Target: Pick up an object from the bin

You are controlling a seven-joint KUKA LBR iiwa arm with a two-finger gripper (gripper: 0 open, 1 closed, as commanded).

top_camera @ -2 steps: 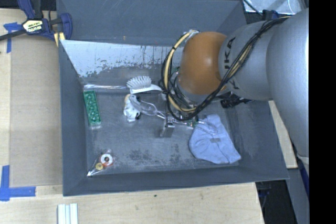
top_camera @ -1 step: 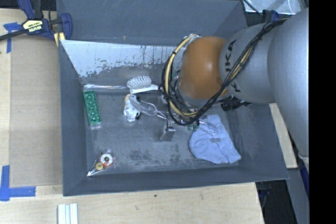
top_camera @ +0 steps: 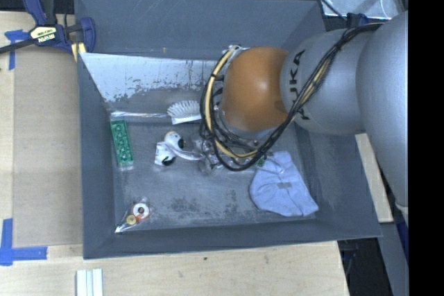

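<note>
The hand [top_camera: 208, 159] sits low over the floor of the bin [top_camera: 208, 232], under the arm's orange cover [top_camera: 253, 90]. Whether it is spread or pressed together cannot be told. Just beside it, on the side away from the arm, lies a small white-and-black piece [top_camera: 168, 148], its curved pale stem running toward the hand and perhaps touching it. A white brush [top_camera: 184, 109] lies near, beyond the hand, and a pale blue cloth [top_camera: 281, 189] lies near on the arm's side. Closing off-centre would likely push the light piece aside instead of catching it, and a lift could drag the cloth along.
</note>
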